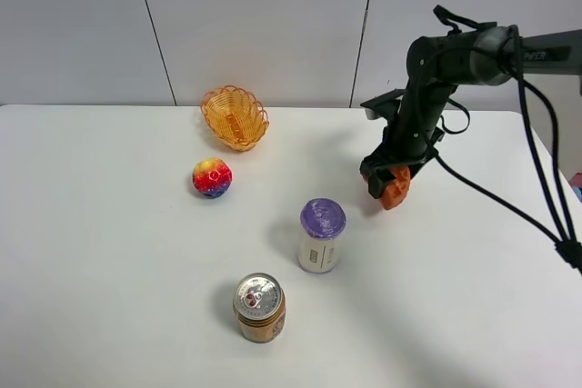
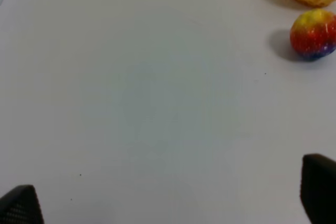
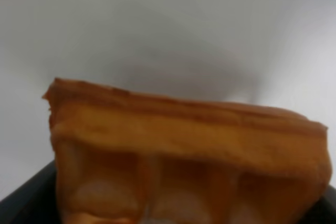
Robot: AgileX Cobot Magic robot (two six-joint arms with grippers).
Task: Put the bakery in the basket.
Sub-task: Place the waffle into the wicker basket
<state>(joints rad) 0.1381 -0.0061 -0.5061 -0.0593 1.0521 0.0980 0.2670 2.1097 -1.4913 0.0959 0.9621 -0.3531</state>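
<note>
The right gripper point(image 1: 389, 181) is clenched on the toy waffle point(image 1: 396, 190), which is held over the white table point(image 1: 109, 252), well to the right of the wicker basket point(image 1: 235, 117). A rainbow ball point(image 1: 211, 177) is seen just in front of the basket, and a purple-capped bottle point(image 1: 321, 235) and a drink can point(image 1: 259, 307) farther in front. The left gripper point(image 2: 169, 199) is spread wide, with nothing held.

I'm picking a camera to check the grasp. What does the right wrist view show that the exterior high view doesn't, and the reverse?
Only the right wrist view: the waffle up close, its layered edge and grid pockets filling the frame. Only the exterior high view: the basket, rainbow ball, purple-lidded bottle, can and right arm. Both: the waffle in the right pincer, over the white table.
</note>
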